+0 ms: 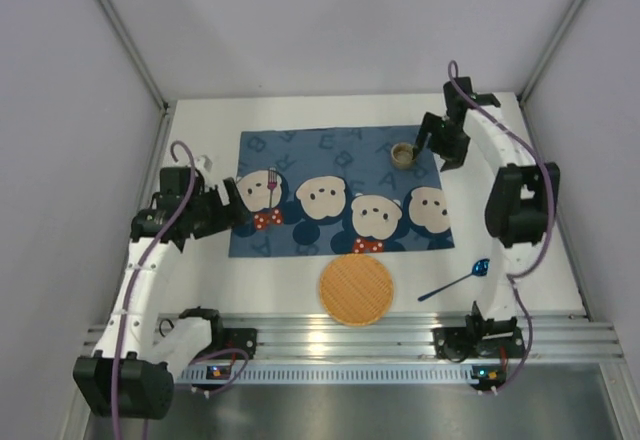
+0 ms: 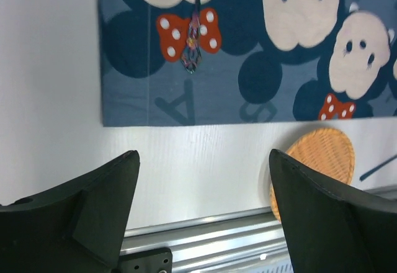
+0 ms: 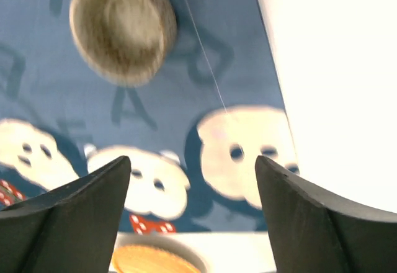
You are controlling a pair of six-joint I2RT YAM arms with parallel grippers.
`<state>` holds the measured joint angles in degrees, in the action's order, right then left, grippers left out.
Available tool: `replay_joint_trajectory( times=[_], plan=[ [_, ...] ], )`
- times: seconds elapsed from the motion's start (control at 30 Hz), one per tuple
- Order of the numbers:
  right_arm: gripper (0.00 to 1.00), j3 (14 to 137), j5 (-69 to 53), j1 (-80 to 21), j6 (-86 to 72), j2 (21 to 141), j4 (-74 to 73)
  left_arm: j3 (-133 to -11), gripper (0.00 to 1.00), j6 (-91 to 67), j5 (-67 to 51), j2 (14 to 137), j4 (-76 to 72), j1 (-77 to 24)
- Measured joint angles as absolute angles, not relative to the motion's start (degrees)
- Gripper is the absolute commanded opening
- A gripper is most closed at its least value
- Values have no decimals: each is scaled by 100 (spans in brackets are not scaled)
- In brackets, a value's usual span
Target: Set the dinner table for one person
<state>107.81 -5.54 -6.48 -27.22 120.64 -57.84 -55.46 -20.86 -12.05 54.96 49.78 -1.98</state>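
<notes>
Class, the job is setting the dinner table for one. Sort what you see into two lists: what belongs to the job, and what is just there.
Belongs to the job: table, mat, fork, cup, spoon, woven disc.
Just there: rail, cables.

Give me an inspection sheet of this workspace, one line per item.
Surface: white dinner table; a blue bear-print mat lies flat on it.
Job's things: fork on the mat's left part; cup on the mat's far right part; woven disc off the mat, near edge; blue spoon on bare table, right of the disc.
Clutter: nothing seen.
Grippers: left gripper open, empty, near the fork; right gripper open, empty, by the cup.
Cables: purple cables, one along each arm.
Surroundings: plain white walls; metal rail at the near edge.
</notes>
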Motion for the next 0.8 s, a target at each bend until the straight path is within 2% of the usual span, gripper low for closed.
replay_joint_trajectory(
  times=[0.17, 0.4, 0.57, 0.8],
  plan=[
    [90, 8971, -412, -648, -2598, 10241, -5301, -4925, 96, -2156, -1634, 6090, 4683, -969],
    [93, 7002, -604, -696, -2670, 9279, -5043, -4578, 98, -2569, -2150, 6884, 3675, -2215],
    [92, 6187, -764, -777, -2799, 8466, -5041, -4154, 92, -2873, -2379, 7507, 2930, -2733],
    [92, 5647, -733, -781, -2877, 7306, -5085, -4097, 83, -3081, -2971, 8582, 1957, -3170]
  ],
)
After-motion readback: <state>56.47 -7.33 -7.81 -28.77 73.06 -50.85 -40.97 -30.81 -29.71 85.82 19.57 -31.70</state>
